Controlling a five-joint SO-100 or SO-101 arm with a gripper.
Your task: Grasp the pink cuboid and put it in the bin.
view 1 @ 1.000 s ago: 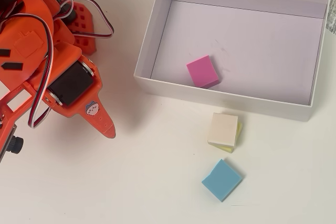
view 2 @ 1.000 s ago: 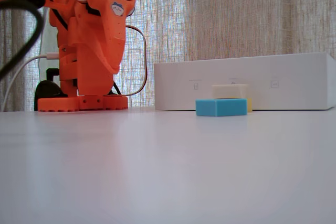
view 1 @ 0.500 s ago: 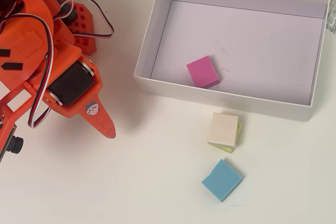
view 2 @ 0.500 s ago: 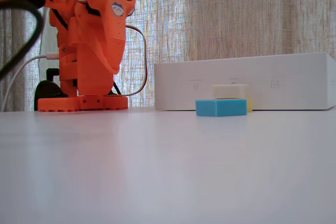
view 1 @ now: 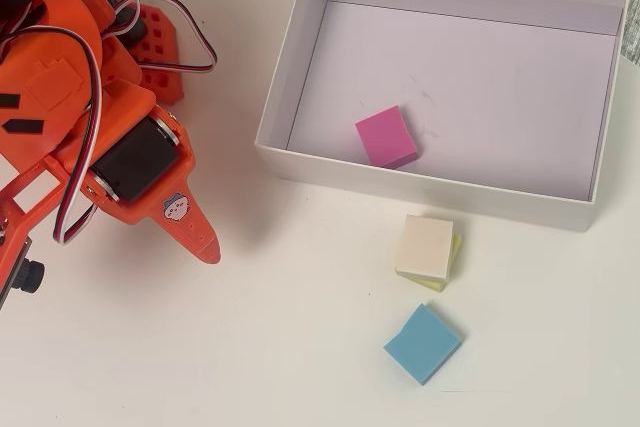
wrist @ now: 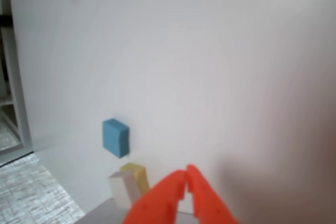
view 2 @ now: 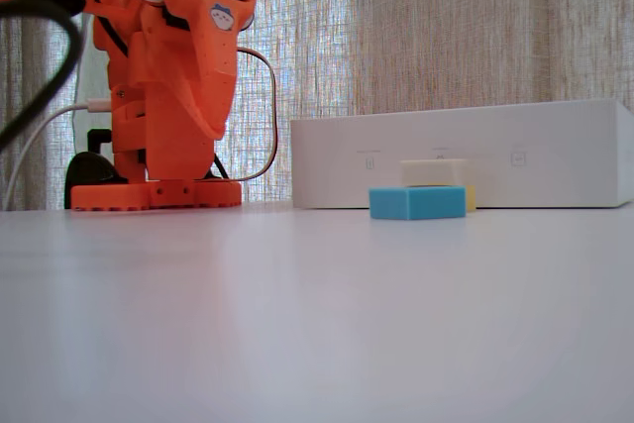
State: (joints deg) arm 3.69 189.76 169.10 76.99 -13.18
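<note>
The pink cuboid (view 1: 386, 136) lies flat inside the bin (view 1: 287, 77), near its front wall, left of the middle. In the fixed view the bin (view 2: 535, 156) shows only its white front wall and the cuboid is hidden behind it. My orange gripper (view 1: 205, 247) is at the left of the overhead view, well clear of the bin and folded back by the arm's base. In the wrist view its fingertips (wrist: 186, 174) touch, so it is shut and holds nothing.
A cream block lies on top of a yellow block just in front of the bin. A light blue block (view 1: 422, 343) lies nearer the front edge. All three show in the fixed view (view 2: 433, 172) (view 2: 417, 202) and the wrist view (wrist: 127, 184) (wrist: 116, 137).
</note>
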